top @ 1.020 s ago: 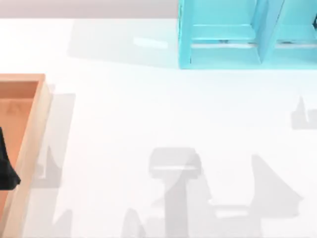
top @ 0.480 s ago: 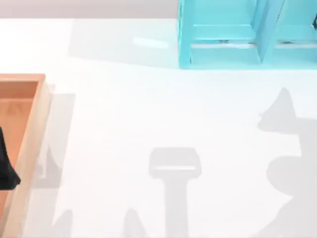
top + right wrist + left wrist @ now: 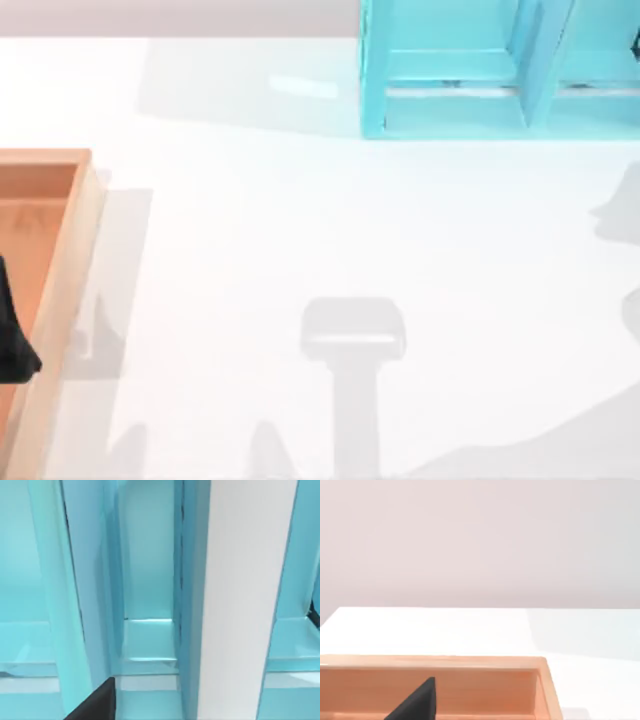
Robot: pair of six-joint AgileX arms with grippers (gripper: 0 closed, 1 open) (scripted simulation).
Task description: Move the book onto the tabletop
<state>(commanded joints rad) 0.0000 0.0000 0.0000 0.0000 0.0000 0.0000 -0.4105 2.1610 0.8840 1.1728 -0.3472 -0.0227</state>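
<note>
The right gripper (image 3: 95, 702) faces the turquoise shelf unit (image 3: 450, 70), where the book (image 3: 245, 600) stands upright showing white page edges; this appears to be the approach step. Finger opening cannot be told. The next move calls for closing on the book, then carrying it to the tabletop (image 3: 350, 220).

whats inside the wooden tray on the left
In the wooden tray, a dark fingertip of the left gripper shows over the bare orange-brown floor. The rest of the tray's inside runs past the top view's left edge, so it cannot be checked.
</note>
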